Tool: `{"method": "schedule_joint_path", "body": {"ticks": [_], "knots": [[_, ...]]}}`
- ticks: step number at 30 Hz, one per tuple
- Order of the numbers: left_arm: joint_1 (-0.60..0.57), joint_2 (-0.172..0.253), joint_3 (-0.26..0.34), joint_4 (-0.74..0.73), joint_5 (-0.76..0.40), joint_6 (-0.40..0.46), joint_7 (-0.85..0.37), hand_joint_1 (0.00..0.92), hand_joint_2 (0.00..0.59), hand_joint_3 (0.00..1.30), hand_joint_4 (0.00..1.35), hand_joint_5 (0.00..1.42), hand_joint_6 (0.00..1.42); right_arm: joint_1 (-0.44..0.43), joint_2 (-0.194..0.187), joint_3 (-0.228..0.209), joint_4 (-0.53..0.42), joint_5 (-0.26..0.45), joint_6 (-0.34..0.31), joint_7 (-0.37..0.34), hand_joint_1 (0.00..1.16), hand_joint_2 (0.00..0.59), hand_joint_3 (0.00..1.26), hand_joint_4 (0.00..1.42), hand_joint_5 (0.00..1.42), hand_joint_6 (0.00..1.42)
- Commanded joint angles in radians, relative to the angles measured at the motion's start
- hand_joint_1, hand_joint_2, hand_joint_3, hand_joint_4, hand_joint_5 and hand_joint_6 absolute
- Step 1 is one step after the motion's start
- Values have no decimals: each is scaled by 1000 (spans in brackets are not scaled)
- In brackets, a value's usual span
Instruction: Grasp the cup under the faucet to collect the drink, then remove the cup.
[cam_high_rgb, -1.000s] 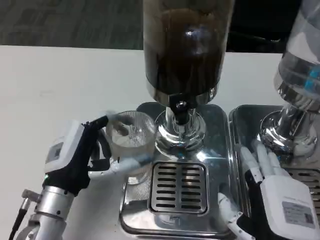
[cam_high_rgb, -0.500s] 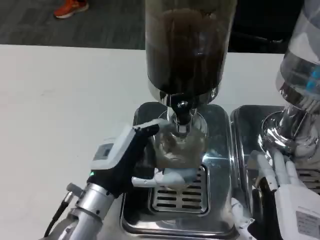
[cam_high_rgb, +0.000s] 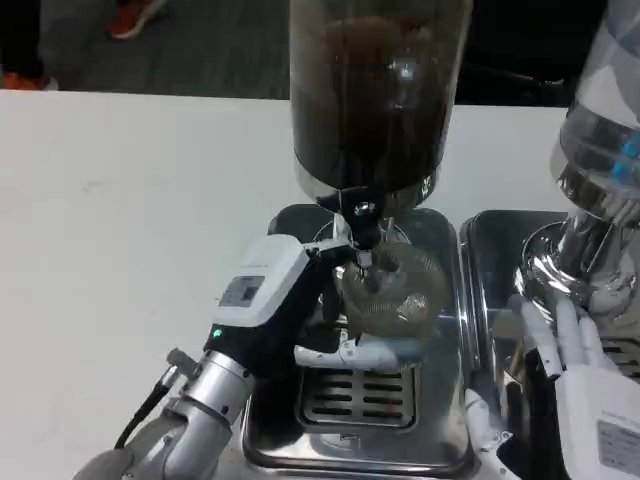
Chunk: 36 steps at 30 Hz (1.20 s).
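A clear glass cup (cam_high_rgb: 392, 290) stands tilted slightly under the dark faucet (cam_high_rgb: 363, 232) of the dispenser with the dark drink (cam_high_rgb: 372, 90). My left hand (cam_high_rgb: 285, 305) grips the cup from its left side, fingers wrapped below and around it, above the grille of the steel drip tray (cam_high_rgb: 358, 392). My right hand (cam_high_rgb: 585, 385) rests at the lower right, fingers apart and holding nothing, beside the second tray.
A second dispenser with a clear tank (cam_high_rgb: 605, 150) stands at the right on its own steel tray (cam_high_rgb: 490, 250). The white table (cam_high_rgb: 120, 220) stretches away on the left. Red shoes (cam_high_rgb: 140, 15) show on the floor beyond the table.
My left hand has carried the cup rightward from the tray's left edge to under the faucet. The right hand has barely shifted.
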Motion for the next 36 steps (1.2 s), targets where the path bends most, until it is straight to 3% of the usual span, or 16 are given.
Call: {"method": "schedule_joint_path", "body": {"ticks": [1, 5, 11, 16, 20, 26, 30, 36], "knots": [[29, 25, -7, 0, -5, -25, -4, 523, 25, 704, 805, 975, 1160, -2, 3, -5, -1, 10, -1, -11, 249, 479, 124, 0, 37, 180], [54, 38, -4, -23, -7, -39, 8, 285, 31, 571, 684, 918, 1077, -9, -3, -9, 3, 19, -6, -5, 251, 479, 124, 0, 37, 180], [68, 49, 24, -23, -37, -59, 14, 175, 45, 419, 582, 857, 995, -20, -10, -9, 6, 23, -5, -1, 254, 479, 124, 0, 37, 180], [67, 55, 43, -22, -54, -61, 14, 135, 42, 358, 547, 820, 948, -26, -16, -12, 8, 31, -6, 4, 256, 479, 123, 0, 37, 180], [64, 59, 48, -20, -61, -64, 2, 57, 16, 215, 404, 701, 829, -28, -18, -11, 9, 36, -4, 5, 257, 479, 118, 0, 37, 180], [72, 61, 42, -22, -72, -73, -39, 24, 0, 80, 379, 664, 807, -30, -21, -13, 11, 42, -3, 7, 258, 479, 116, 0, 37, 180], [85, 63, 43, -31, -88, -90, -64, 9, 0, 53, 367, 659, 781, -32, -22, -13, 15, 48, -3, 8, 258, 479, 115, 0, 35, 180], [141, 86, 91, -109, -141, -129, -84, 0, 0, 19, 338, 626, 740, -36, -28, -15, 19, 56, -7, 7, 259, 479, 115, 0, 29, 180]]}}
